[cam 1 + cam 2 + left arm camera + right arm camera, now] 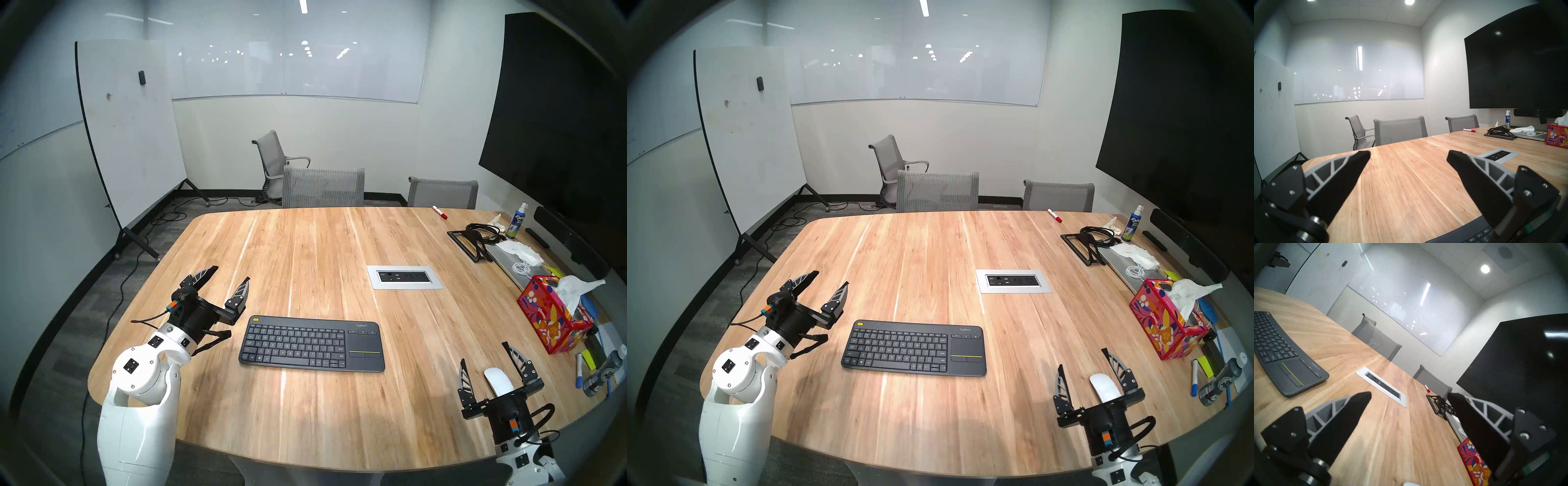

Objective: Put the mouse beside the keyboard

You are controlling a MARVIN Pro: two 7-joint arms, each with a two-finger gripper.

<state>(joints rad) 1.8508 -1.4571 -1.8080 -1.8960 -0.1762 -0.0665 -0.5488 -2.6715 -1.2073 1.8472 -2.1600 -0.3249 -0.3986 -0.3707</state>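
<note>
The glossy white mouse [498,381] lies on the wooden table [322,254] at the near right; it also shows in the head stereo right view [1104,387]. My right gripper [484,354] is open, well above the mouse, nothing gripped. In the right wrist view only a white sliver of the mouse [1409,484] shows at the bottom edge. The dark grey Logitech keyboard [312,342] lies flat at the near middle, touchpad end toward the mouse, well apart from it. My left gripper [232,273] is open and empty, above the table left of the keyboard.
A red patterned tissue box [549,319] stands just beyond the mouse to the right, with markers [580,370] and clutter near the right edge. A power outlet panel [403,276] is set in the table. A silver laptop [509,263], stand and spray bottle [515,222] sit far right.
</note>
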